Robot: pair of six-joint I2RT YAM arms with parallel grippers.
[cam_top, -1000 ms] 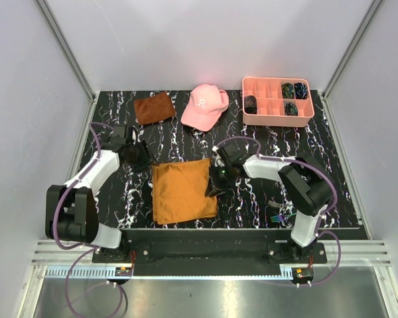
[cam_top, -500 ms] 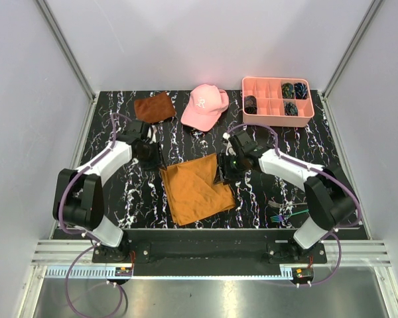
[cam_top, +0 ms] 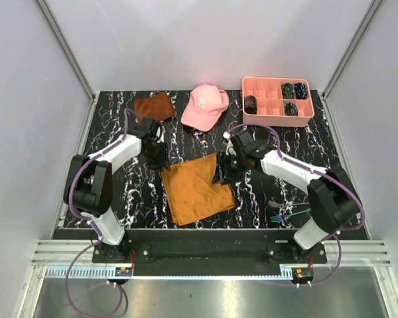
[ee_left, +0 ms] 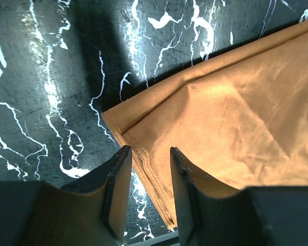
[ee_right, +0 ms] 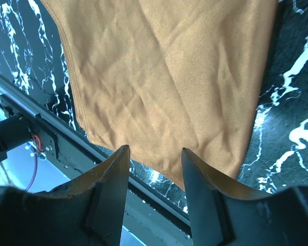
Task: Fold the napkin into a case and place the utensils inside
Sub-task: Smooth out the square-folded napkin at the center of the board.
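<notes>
The orange-brown napkin (cam_top: 196, 189) lies flat and skewed on the black marble table, near the front edge. My left gripper (cam_top: 156, 158) hovers open at its far left corner. In the left wrist view the doubled hem of the napkin (ee_left: 236, 113) runs under the gap of the left gripper (ee_left: 149, 154), ungripped. My right gripper (cam_top: 223, 173) is open above the napkin's right edge. In the right wrist view the napkin (ee_right: 164, 66) spreads below the right gripper (ee_right: 154, 151), whose jaws hold nothing. The iridescent utensils (cam_top: 278, 216) lie front right, beside the right arm's base.
A pink cap (cam_top: 204, 106) and a small rust-brown cloth (cam_top: 154, 106) sit at the back. A pink compartment tray (cam_top: 276, 112) with dark items stands back right. The table's front rail (ee_right: 20, 133) runs just beyond the napkin's near edge.
The napkin has turned and shifted right. My right gripper has opened and drawn back toward the far right edge. My left gripper has moved right to the napkin's far left corner, jaws narrower.
</notes>
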